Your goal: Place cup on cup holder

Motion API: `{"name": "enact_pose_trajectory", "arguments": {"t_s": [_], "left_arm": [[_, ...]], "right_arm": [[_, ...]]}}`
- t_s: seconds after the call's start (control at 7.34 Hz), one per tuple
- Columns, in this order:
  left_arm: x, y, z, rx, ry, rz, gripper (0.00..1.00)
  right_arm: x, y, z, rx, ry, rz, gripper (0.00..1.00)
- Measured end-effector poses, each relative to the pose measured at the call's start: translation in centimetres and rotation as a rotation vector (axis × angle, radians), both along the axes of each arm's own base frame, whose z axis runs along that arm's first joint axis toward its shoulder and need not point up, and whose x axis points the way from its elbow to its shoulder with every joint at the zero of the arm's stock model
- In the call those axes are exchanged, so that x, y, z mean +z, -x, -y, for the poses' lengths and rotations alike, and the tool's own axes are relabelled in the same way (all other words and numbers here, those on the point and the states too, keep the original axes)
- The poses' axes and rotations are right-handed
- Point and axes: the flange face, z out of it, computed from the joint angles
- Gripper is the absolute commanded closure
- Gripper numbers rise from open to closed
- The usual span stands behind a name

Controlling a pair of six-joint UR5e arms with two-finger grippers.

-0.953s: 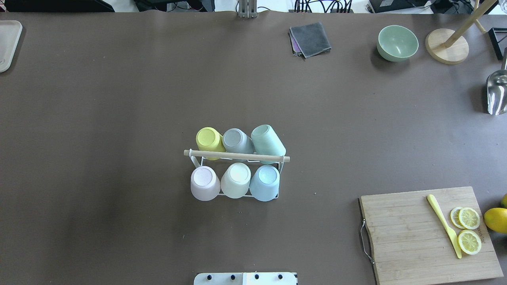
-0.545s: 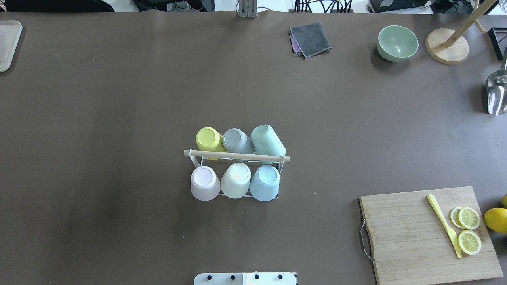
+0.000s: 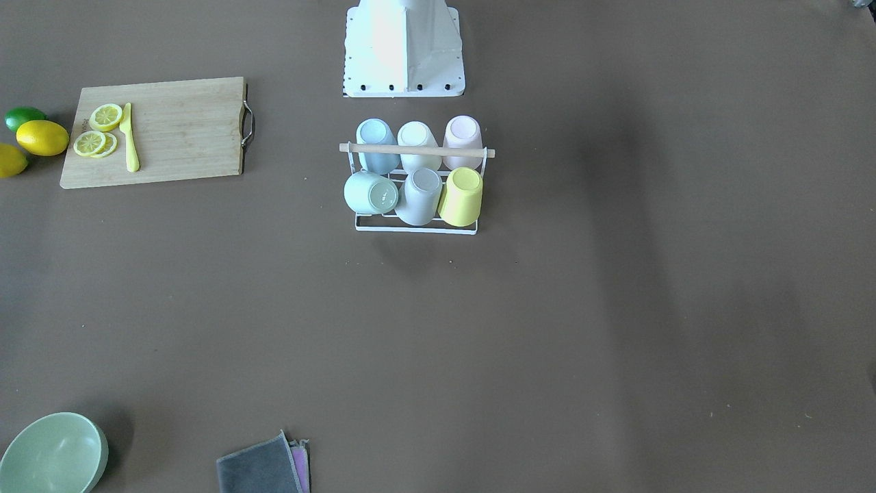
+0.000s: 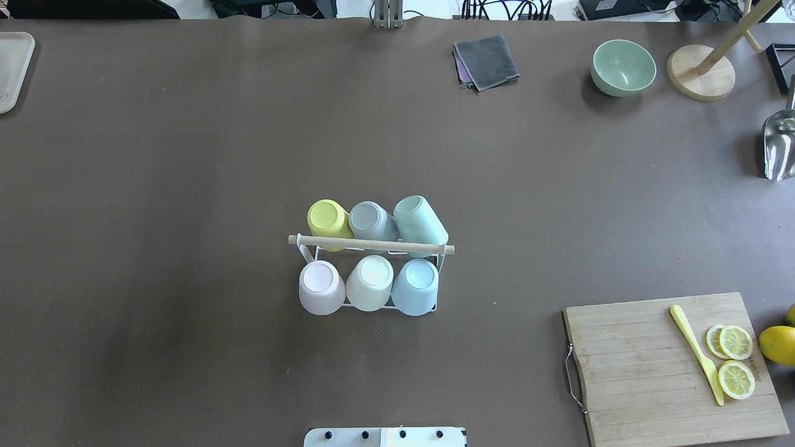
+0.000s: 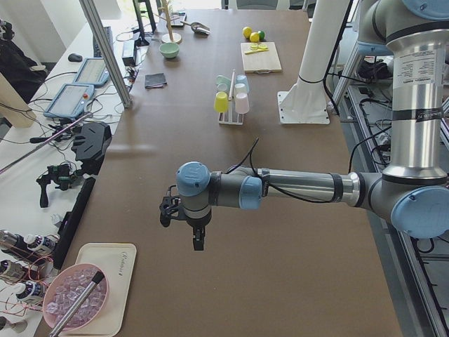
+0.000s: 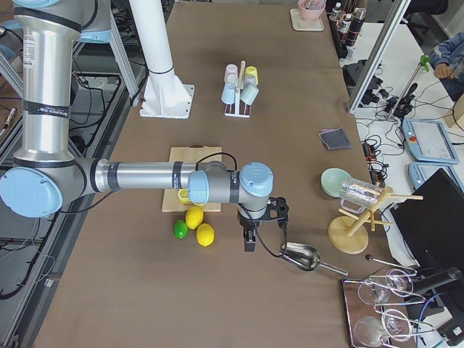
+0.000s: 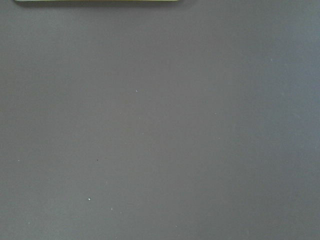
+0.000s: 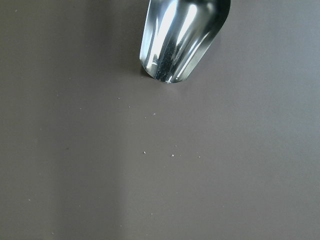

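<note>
The cup holder (image 4: 371, 244), a white wire rack with a wooden rod on top, stands mid-table in front of the robot base (image 3: 402, 48). Several pastel cups sit upside down on its prongs, among them a yellow cup (image 4: 328, 218), a mint cup (image 4: 420, 222) and a blue cup (image 4: 417, 282). My left gripper (image 5: 197, 242) hangs high over the table's left end, far from the rack (image 5: 231, 105). At the opposite end, my right gripper (image 6: 249, 243) is beside the metal scoop (image 6: 301, 256). Both grippers show only in side views, so I cannot tell whether they are open or shut.
A wooden cutting board (image 4: 658, 366) with lemon slices and a yellow knife lies at the front right. A green bowl (image 4: 623, 67), grey cloth (image 4: 486, 61), wooden stand (image 4: 700, 71) and the scoop (image 4: 779, 144) sit at the back right. A white tray (image 4: 12, 68) lies far left.
</note>
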Motion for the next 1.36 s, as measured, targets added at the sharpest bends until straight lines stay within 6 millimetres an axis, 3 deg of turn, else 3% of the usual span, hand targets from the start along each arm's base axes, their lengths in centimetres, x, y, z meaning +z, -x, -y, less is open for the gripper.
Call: {"name": "enact_pose_trajectory", "arguments": {"t_s": [1.36], "left_arm": [[0.64, 0.00, -0.29, 0.003, 0.011, 0.000, 0.01]], "right_arm": [[-0.02, -0.25, -0.10, 0.007, 0.001, 0.015, 0.00]]}}
